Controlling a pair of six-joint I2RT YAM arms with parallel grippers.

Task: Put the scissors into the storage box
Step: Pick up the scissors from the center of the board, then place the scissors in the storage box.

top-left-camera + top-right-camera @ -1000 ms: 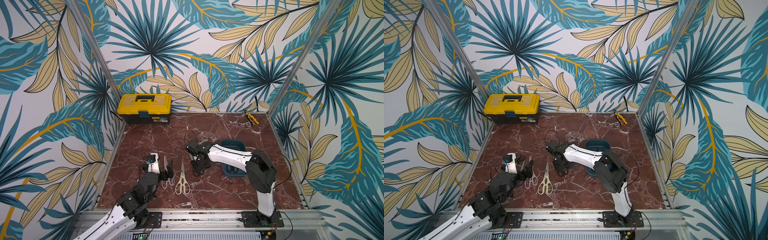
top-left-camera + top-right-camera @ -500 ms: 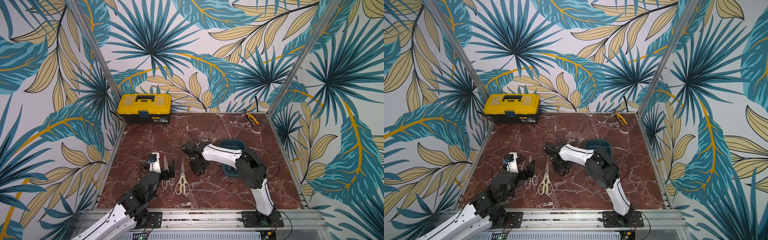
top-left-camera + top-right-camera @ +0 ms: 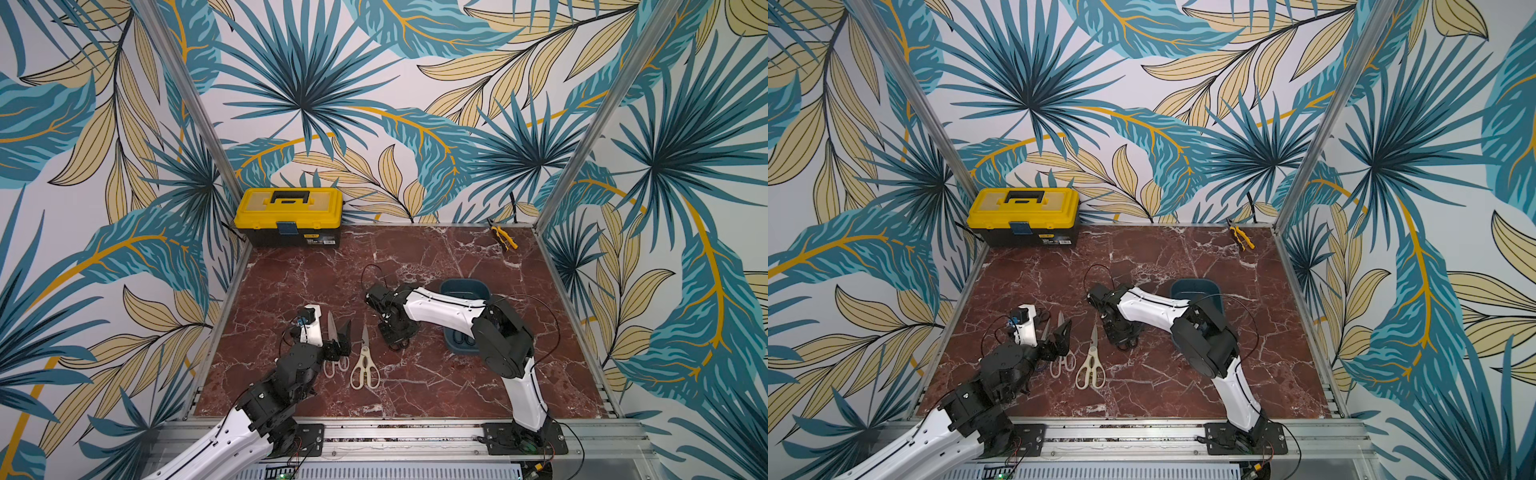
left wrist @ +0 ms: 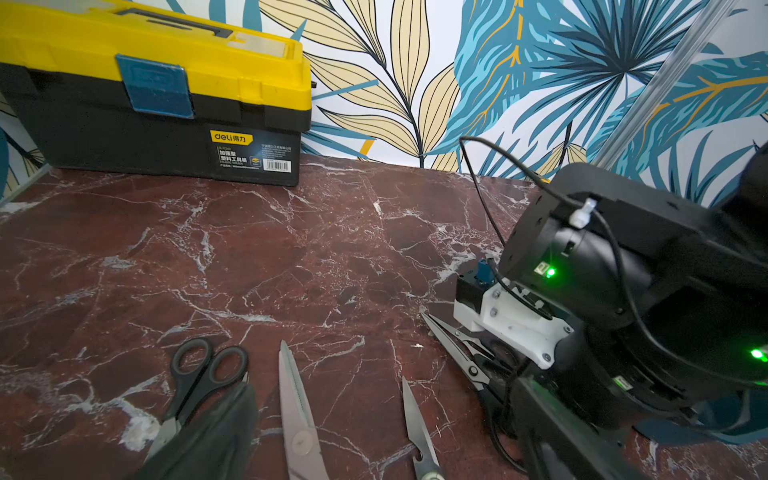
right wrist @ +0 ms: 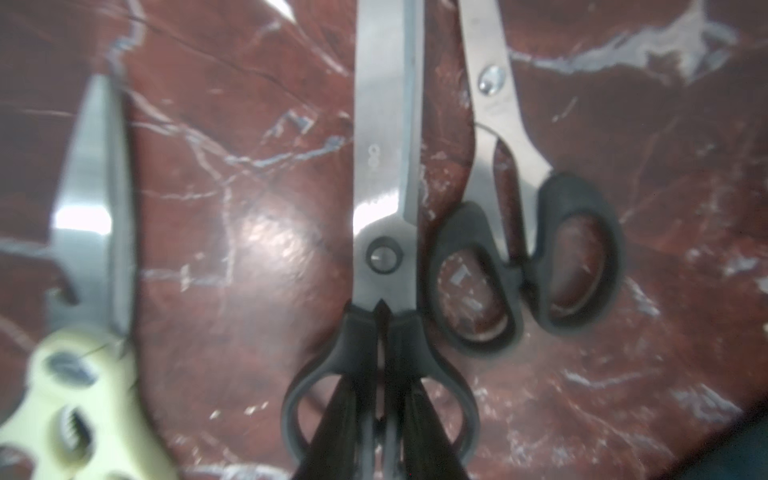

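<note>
My right gripper (image 5: 380,374) is shut on the handles of a pair of black-handled scissors (image 5: 384,174) lying flat on the marble, left of the dark teal storage box (image 3: 451,286). A second black-handled pair (image 5: 528,232) lies beside it. Dark scissor handles (image 3: 463,340) show inside the box. My left gripper (image 3: 334,338) is open well above the pale pink-handled scissors (image 3: 332,361). Their blade (image 4: 295,407) lies below its fingers. The cream-handled shears (image 3: 365,368) lie just right of it. Another black-handled pair (image 4: 203,374) lies below the left finger.
A yellow-and-black toolbox (image 3: 289,216) stands at the back left against the wall. Small yellow-handled pliers (image 3: 505,240) lie at the back right corner. Metal frame posts and wallpapered walls close in the table (image 3: 415,399) on three sides.
My right gripper has closed on the black scissors' handles, and the right arm's elbow has swung a little to the left. The left arm has barely moved.
</note>
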